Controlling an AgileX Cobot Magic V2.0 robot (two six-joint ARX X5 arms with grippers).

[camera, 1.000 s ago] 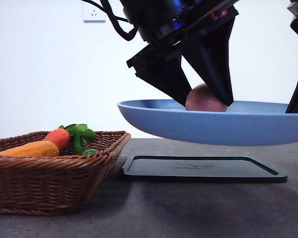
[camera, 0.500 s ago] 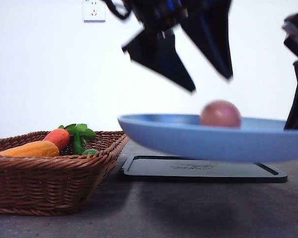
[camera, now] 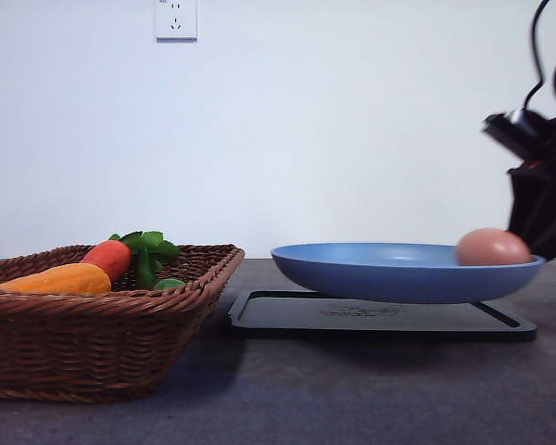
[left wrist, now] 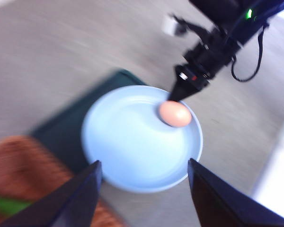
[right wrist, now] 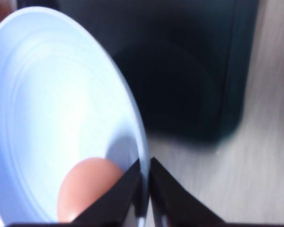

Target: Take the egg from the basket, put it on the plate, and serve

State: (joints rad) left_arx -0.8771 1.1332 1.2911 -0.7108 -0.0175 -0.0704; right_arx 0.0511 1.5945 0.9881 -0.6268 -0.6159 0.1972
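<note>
**Inspector:** On the right of the front view, the right end effector [camera: 536, 243] grips the rim of the light blue plate [camera: 389, 273]. The plate hangs level above the black tray [camera: 380, 315], clear of it. Confirm the grip.

**Assistant:** Confirmed in the right wrist view. The right end effector [right wrist: 146, 189] has its two black fingers [right wrist: 120, 194] pinched on the plate [right wrist: 52, 104] at its rim, one finger above and one below.

**Inspector:** Location of the egg?

**Assistant:** The brownish-pink egg [camera: 493, 247] lies inside the plate, hard against the rim on the side where the end effector grips. In the right wrist view the egg [right wrist: 85, 187] sits just beside the clamping fingers. Whether it touches them cannot be told.

**Inspector:** Left end effector?

**Assistant:** In the left wrist view, the left end effector [left wrist: 144, 184] has its fingers spread wide, holding nothing, well above the plate [left wrist: 132, 146]. The egg [left wrist: 175, 114] shows at the plate's far edge, next to the right arm's tip. That picture is blurred.

**Inspector:** Remaining items?

**Assistant:** The wicker basket [camera: 93, 324] stands on the grey surface [camera: 352, 389], left of the tray. It holds an orange vegetable [camera: 56, 279], a red one [camera: 109, 257] and green leaves [camera: 153, 252]. A wall socket [camera: 175, 19] is fixed on the white wall behind.
</note>
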